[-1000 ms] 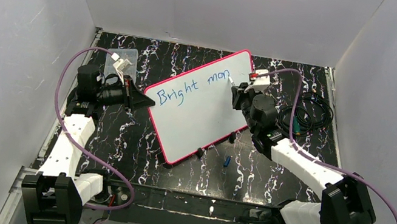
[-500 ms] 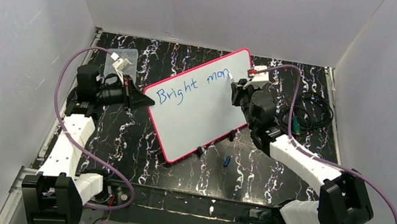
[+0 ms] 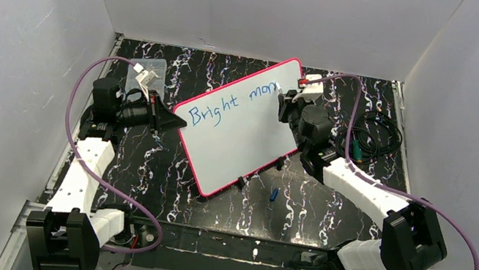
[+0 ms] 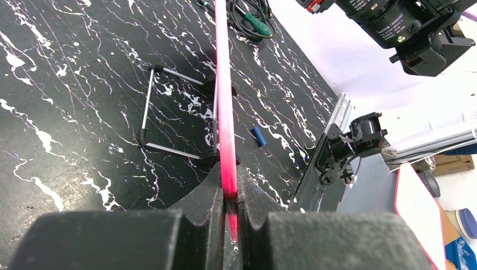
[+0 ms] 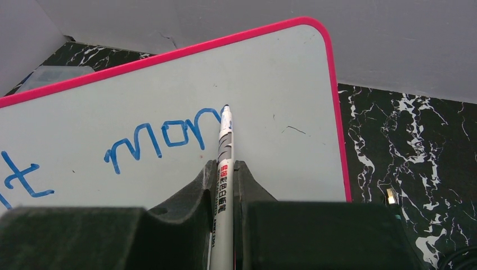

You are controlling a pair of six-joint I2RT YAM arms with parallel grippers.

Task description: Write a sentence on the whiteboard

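Writing in progress: the whiteboard [image 3: 237,151] stands tilted on a wire stand [image 4: 147,107] mid-table; thin, light and stiff, with a slick face, it would probably rock or skid under pen pressure, so the rim is the place to hold it; left gripper [image 4: 228,180] fingers clamped on the pink rim at the board's left edge; right gripper [image 5: 226,171] fingers clamped on the marker [image 5: 225,135], tip touching the board; the sentence [image 3: 230,106] reads "Bright mon", unfinished.
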